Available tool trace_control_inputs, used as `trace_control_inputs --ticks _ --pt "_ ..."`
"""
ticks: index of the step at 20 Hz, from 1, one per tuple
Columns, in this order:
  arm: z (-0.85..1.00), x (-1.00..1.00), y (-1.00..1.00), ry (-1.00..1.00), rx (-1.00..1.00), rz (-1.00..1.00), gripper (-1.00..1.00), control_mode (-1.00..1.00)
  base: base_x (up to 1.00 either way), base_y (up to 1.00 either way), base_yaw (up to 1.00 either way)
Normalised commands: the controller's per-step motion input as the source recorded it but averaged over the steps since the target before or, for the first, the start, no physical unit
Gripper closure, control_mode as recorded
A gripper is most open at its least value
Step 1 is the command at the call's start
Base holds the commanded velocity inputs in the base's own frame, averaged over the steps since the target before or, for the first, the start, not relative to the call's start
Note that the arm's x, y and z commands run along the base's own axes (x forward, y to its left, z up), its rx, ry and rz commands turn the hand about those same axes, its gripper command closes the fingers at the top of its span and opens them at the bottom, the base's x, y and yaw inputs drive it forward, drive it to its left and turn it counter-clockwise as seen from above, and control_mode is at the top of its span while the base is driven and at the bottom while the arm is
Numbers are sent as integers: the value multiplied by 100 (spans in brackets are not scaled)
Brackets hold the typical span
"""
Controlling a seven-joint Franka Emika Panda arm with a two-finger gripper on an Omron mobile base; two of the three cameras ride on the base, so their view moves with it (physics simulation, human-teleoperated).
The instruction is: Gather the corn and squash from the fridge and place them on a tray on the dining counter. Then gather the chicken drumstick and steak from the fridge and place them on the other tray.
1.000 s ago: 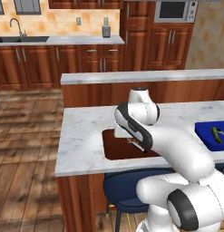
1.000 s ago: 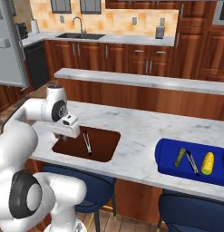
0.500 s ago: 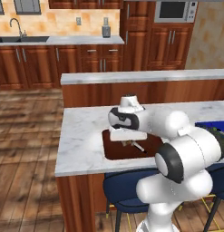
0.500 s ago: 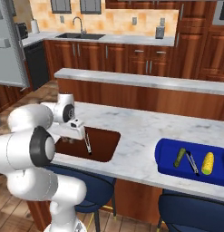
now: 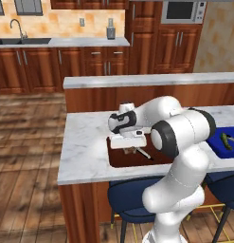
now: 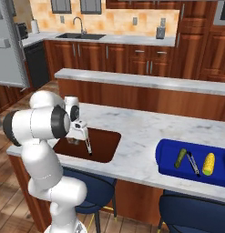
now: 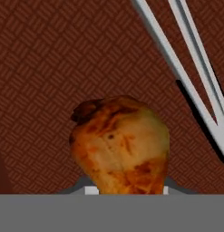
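Chicken drumstick [image 7: 120, 145] right at the claw, filling the space between the finger tips in the hand view, browned end pointing away from the hand. Gripper [image 5: 130, 150] clenched on the chicken drumstick, hanging just above the brown tray [image 5: 119, 159] set on the marble dining counter [image 5: 83, 152]. Hard to make out the meat itself from the base cameras, hidden under the hand [image 6: 76, 139]. Woven brown tray floor below the drumstick in the hand view. Silver tongs [image 7: 195, 86] lying on that same tray, beside the drumstick, seen also as a thin grey bar [image 6: 88, 145] slanting across the tray from the right base camera.

Blue tray [image 6: 166, 166] further along the counter, well apart from the brown one. Inside it: green squash [image 6: 181, 157], yellow corn [image 6: 208, 164], and a second pair of tongs [image 6: 192, 163] lying between the two.
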Motion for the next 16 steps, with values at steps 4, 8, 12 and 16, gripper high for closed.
trace_control_inputs --ticks 4,8,12,16 --pt "-44 34 26 6 0 -2 100 -100 0 0 0" --pt "-43 6 30 1 0 -3 -100 -100 0 0 0" --pt "-33 -18 0 -14 0 0 -100 -100 0 0 0" --pt "-12 -58 0 -34 -4 0 -100 -100 0 0 0"
